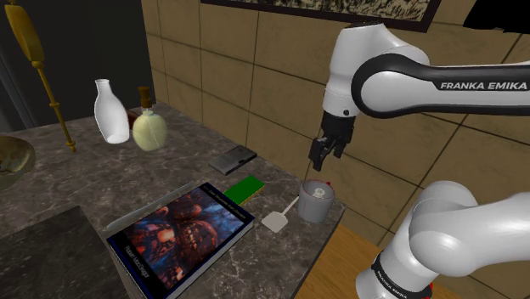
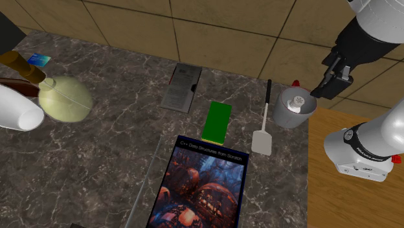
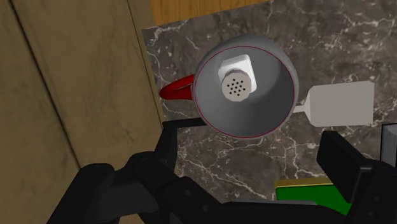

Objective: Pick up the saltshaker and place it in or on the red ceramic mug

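The mug [image 3: 270, 108] is grey inside with a thin red rim and a red handle [image 3: 176, 90]; it stands near the counter's corner by the tiled wall [image 1: 316, 208] [image 2: 283, 111]. The white saltshaker [image 3: 236, 77] with a perforated top sits upright inside it [image 1: 318, 192] [image 2: 298, 102]. My black gripper [image 3: 251, 156] hangs above the mug, open, with nothing between its fingers [image 1: 326, 149] [image 2: 327, 83].
A white spatula [image 2: 263, 133] lies beside the mug, then a green block [image 2: 216, 121], a dark flat device [image 2: 181, 87] and a large book [image 2: 201, 184]. A white bottle [image 1: 108, 111] and a pale round vase [image 1: 149, 131] stand far along the marble counter [image 1: 102, 183].
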`<move>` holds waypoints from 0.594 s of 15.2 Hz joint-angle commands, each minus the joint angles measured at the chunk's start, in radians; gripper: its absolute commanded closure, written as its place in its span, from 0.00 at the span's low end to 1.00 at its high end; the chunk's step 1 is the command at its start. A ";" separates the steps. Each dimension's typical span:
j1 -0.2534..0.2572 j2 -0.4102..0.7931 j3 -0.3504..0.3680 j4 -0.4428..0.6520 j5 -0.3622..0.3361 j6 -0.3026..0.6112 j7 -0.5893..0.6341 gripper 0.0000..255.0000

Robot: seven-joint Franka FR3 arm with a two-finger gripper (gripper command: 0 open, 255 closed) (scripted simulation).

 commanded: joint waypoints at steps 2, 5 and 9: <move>0.001 0.007 0.004 0.090 0.004 -0.083 -0.001 0.00; 0.001 0.007 0.004 0.090 0.004 -0.083 -0.001 0.00; 0.001 0.007 0.004 0.090 0.004 -0.083 -0.001 0.00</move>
